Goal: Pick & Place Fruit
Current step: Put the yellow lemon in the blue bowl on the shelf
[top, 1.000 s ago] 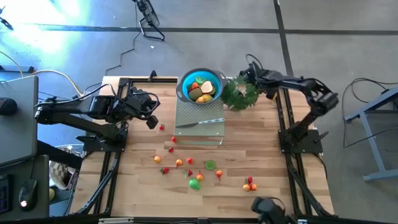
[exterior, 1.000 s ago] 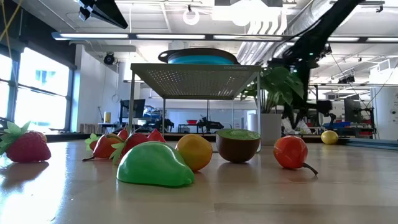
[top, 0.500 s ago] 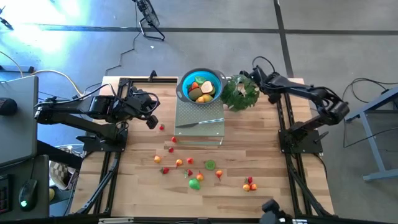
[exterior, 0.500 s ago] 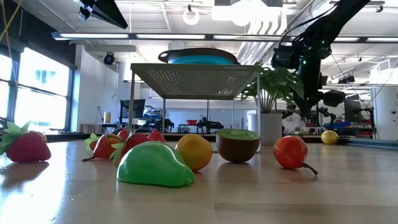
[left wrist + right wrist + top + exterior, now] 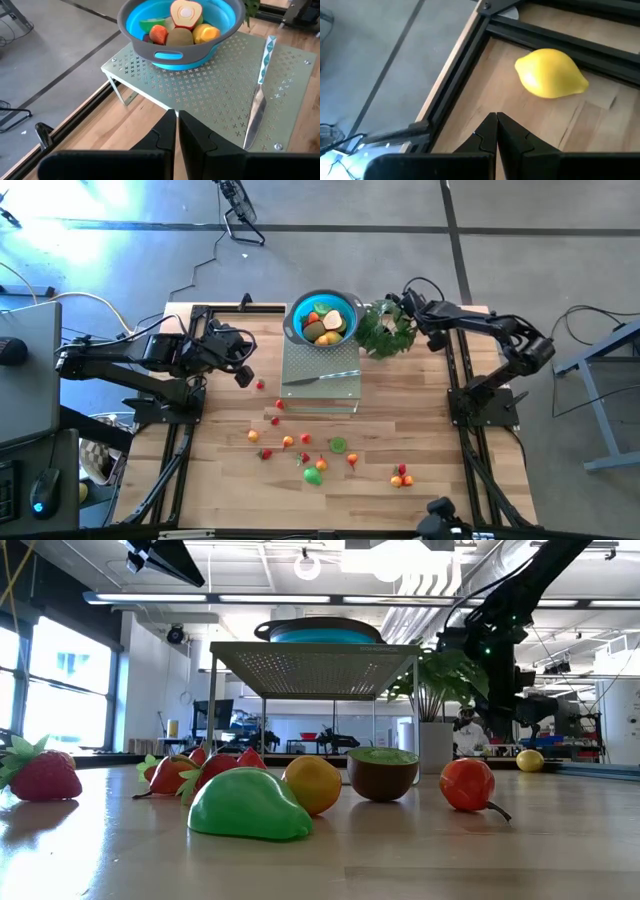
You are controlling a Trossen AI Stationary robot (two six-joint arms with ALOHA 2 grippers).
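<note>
Fruit [image 5: 312, 473]: small glossy moulded toy pieces in red, orange, yellow, green and brown. Most lie scattered over the middle and front of the desk [image 5: 420, 410], a pale wooden slab with visible grain, framed by black metal rails.

Seen from desk level: a smooth green pear-like piece [image 5: 248, 806] in front, a round orange one [image 5: 314, 783] just behind it, a brown half with a green cut face [image 5: 382, 772], a red tomato with a dark stem [image 5: 468, 784], and dimpled strawberries with green leafy caps [image 5: 40, 773].

Lemon [image 5: 550, 73]: plain yellow oval with pointed ends, lying alone near the desk's far right corner, just beside the black rail. It lies a short way ahead of the right gripper [image 5: 496, 120], not touching it; that gripper's fingers are clenched together on nothing.

Further fruit fills the bowl [image 5: 220, 23], blue inside with a grey rim: an apple half [image 5: 185, 11] with pale cut face, a strawberry, a brown piece and a yellow one.

The bowl stands at the far edge of a perforated grey metal rack [image 5: 210, 90] on thin legs. A slim silver knife [image 5: 259, 97] lies flat on the rack.

Left gripper [image 5: 176, 120]: near the desk's left edge, pointing toward the rack, dark fingers pressed together, empty.

Leafy green plant [image 5: 385, 328]: far right of the rack.
</note>
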